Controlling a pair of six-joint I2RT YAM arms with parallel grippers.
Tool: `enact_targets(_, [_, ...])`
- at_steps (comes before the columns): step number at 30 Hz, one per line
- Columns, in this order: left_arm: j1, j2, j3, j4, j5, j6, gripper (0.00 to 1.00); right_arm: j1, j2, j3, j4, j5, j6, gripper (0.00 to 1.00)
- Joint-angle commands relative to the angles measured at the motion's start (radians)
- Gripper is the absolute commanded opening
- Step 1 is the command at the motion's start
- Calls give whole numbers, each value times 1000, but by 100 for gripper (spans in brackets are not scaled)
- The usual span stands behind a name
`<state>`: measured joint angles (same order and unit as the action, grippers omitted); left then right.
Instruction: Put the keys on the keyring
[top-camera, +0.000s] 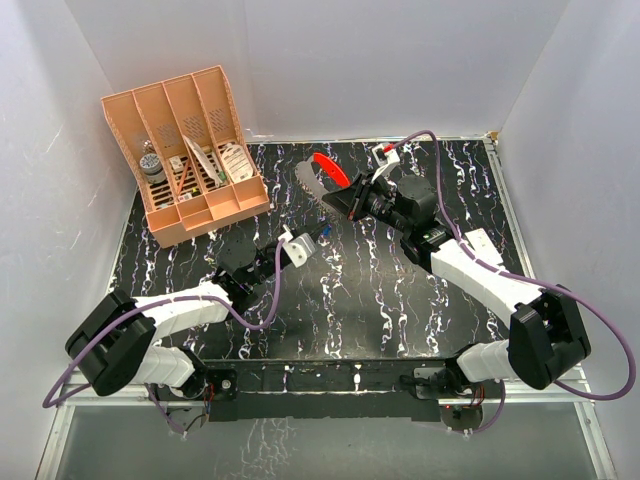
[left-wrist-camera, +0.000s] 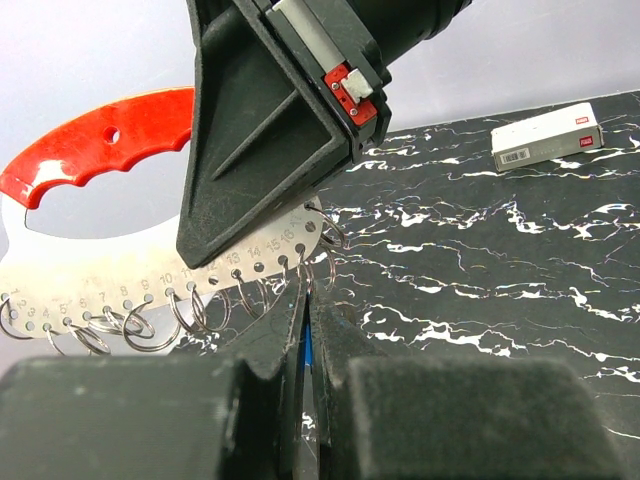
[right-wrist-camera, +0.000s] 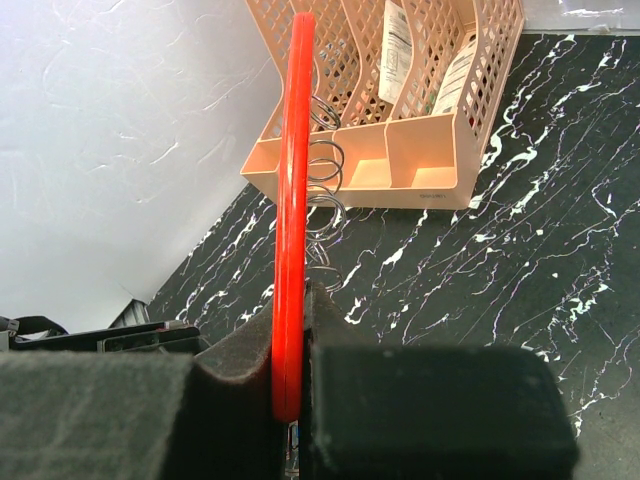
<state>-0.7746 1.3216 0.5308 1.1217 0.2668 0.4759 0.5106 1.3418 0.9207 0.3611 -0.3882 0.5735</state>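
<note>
Overhead: right gripper (top-camera: 338, 200) pinches the keyring (top-camera: 318, 175) aloft mid-table. Left gripper (top-camera: 312, 240), pressed shut, sits just on the near side of it.
Left wrist: keyring's silver edge, with its small split rings (left-wrist-camera: 150, 325), runs crosswise right above my fingertips (left-wrist-camera: 265, 345).
Right wrist: red rim edge-on, upright between the jaws.
My call: key goes up and forward.

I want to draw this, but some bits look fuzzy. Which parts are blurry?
Left wrist view: the left end effector fills the bottom as a fuzzy dark blur, while the keyring numbers look sharp. Right wrist view: the right end effector is soft too, the organizer crisp. Top view: sharp, evenly lit.
</note>
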Motion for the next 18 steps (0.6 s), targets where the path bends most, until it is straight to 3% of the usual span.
enact_targets(1, [-5, -8, 34, 52, -6, 14, 0, 6, -23, 50, 48, -1, -18, 0])
enact_targets(18, [-4, -25, 31, 69, -19, 14, 0, 9, -21, 47, 46, -4, -20, 0])
